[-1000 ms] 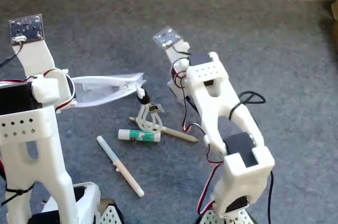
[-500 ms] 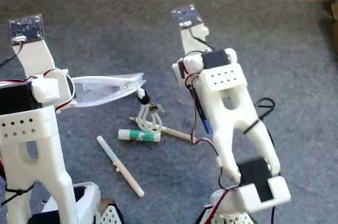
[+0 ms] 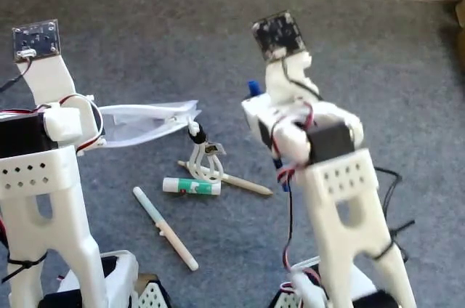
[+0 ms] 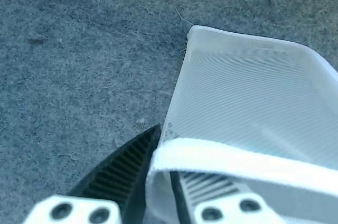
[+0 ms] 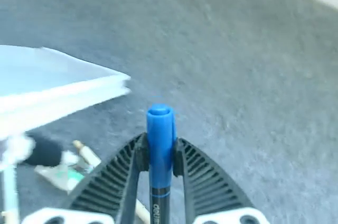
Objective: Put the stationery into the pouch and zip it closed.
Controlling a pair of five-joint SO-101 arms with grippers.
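R gripper [image 5: 159, 142]: jaws clamped on blue pen [image 5: 159, 123], pen end sticking past tips, above bench [image 3: 109, 39]. L gripper [image 4: 165, 155]: jaws pinch edge of mesh pouch [image 4: 248, 92]. Glue stick [image 3: 191, 187], pencil [image 3: 243, 184], white pen [image 3: 165, 228] lie on bench btwn arms, near pouch.

- I saw my right gripper [image 5: 159, 150] clamped on an upright blue pen [image 5: 159, 121], its cap standing past the fingertips.
- The pouch [image 5: 58, 89] showed at ten o'clock from that cap.
- A blurred green-and-white tube [image 5: 57, 176] lay at eight o'clock on grey carpet [image 5: 253, 65].
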